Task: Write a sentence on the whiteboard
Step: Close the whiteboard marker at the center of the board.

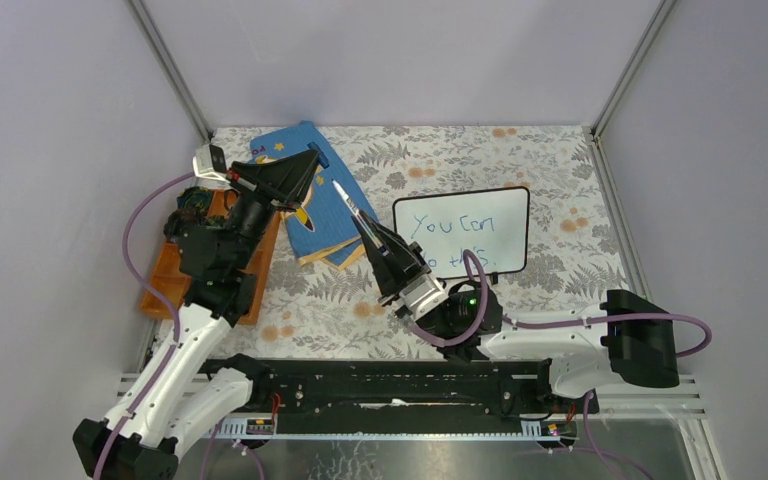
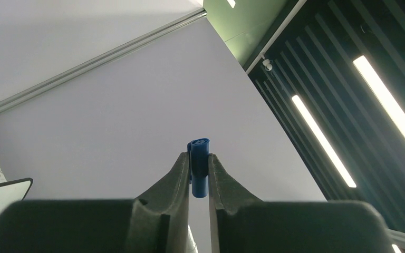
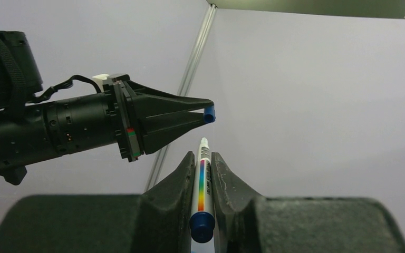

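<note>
Top external view: we see the whiteboard lying on the table, at about 3 o'clock from the middle. The sentence is in blue. The top line says "You can". The bottom line shows "o this." and our right arm hides its start and the board's near left corner.

Our left pincer is squeezed onto a small blue marker cap. The cap's end pokes out past the pincer tips. Our right pincer is squeezed onto the marker, which points toward 11 o'clock. The marker has a rainbow stripe, and its tiny print is too small for us to read. From the right wrist camera, the marker's white tip sits just under the cap and does not touch it.

A blue cloth with a yellow star lies at 11 o'clock, under both pincers. An orange tray sits by the table's left edge, at 9 o'clock.

The board's far edge and right edge have flowery cloth showing between them and the walls. The blue cloth's right edge is near the board but does not touch it.
</note>
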